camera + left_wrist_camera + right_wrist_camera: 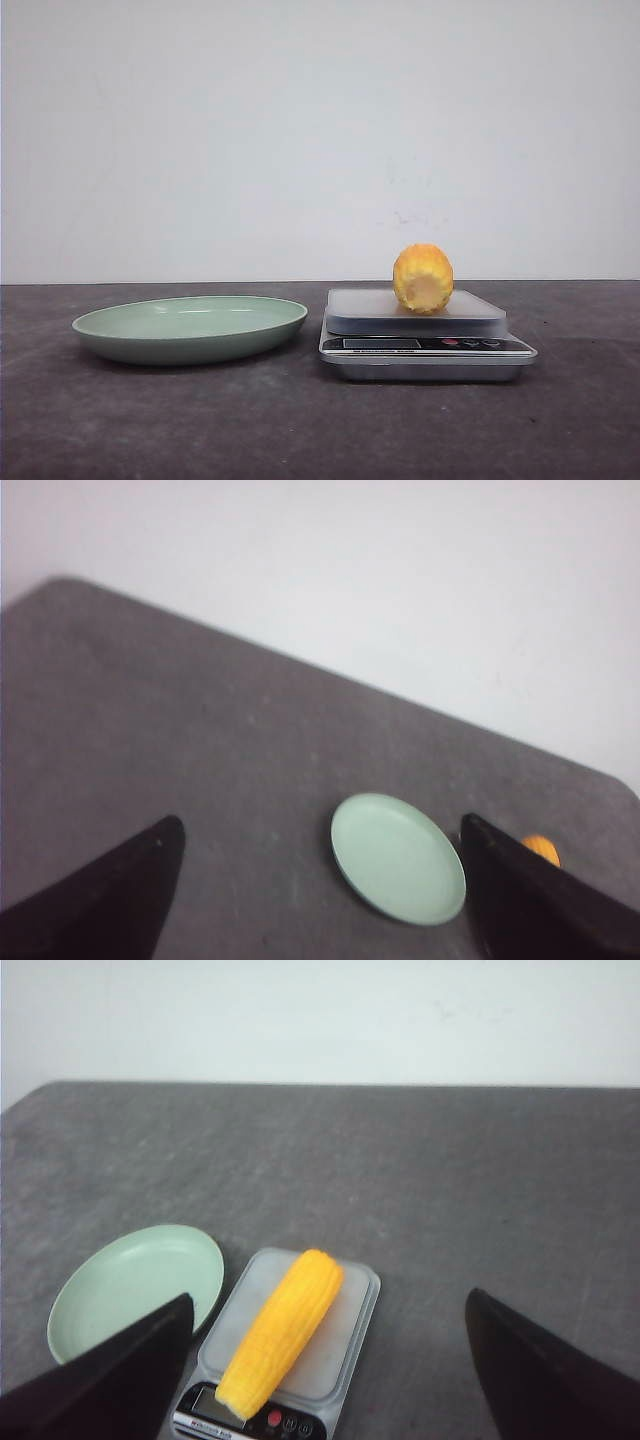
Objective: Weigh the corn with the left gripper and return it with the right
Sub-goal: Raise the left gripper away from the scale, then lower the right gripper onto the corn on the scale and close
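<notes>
Corn (423, 279) lying on scale (425, 345), plate (190, 328) sitting empty at scale's 9 o'clock. Left gripper (320, 900) and right gripper (325, 1380) both hanging spread wide, gripping nothing. Risk: round cob rolling off smooth platform if right fingers nudging it off-centre.

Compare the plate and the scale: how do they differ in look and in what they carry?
The plate is round, pale green and shallow; the scale is rectangular, silver-grey, with a display and buttons on its front. The plate holds nothing, while the scale carries the corn, lying on its platform. The plate sits to the left, the scale to the right. Both rest side by side on the dark table.
</notes>
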{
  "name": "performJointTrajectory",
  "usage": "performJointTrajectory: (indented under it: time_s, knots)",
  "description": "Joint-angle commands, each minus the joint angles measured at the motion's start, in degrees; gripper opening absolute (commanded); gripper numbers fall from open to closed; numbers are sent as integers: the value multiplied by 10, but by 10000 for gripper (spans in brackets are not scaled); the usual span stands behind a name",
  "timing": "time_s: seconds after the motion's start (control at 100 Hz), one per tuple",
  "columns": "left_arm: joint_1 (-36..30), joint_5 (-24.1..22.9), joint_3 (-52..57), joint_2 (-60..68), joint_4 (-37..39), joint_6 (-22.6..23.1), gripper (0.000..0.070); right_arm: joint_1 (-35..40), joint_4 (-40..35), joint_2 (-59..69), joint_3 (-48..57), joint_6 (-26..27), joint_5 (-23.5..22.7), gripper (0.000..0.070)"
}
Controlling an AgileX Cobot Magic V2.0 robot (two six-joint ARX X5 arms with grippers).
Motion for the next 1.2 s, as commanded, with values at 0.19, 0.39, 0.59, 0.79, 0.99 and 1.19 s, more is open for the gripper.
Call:
performJointTrajectory:
  time_s: [0.19, 0.39, 0.59, 0.79, 0.99, 1.19]
  knots:
    - [102, 98, -59, -29, -12, 50, 510, 45, 23, 71, 10, 22, -2, 547]
    - [116, 97, -83, -29, -10, 63, 510, 123, 77, 181, 10, 59, 23, 547]
    - [116, 92, -85, -29, 1, 73, 509, 179, 123, 318, 18, 80, 76, 547]
    - [116, 92, -85, -29, -1, 82, 509, 199, 166, 424, 22, 93, 116, 546]
    - [116, 93, -85, -29, -3, 82, 509, 199, 173, 490, 22, 106, 135, 546]
    - [116, 93, -85, -29, -4, 82, 509, 206, 179, 519, 22, 120, 135, 477]
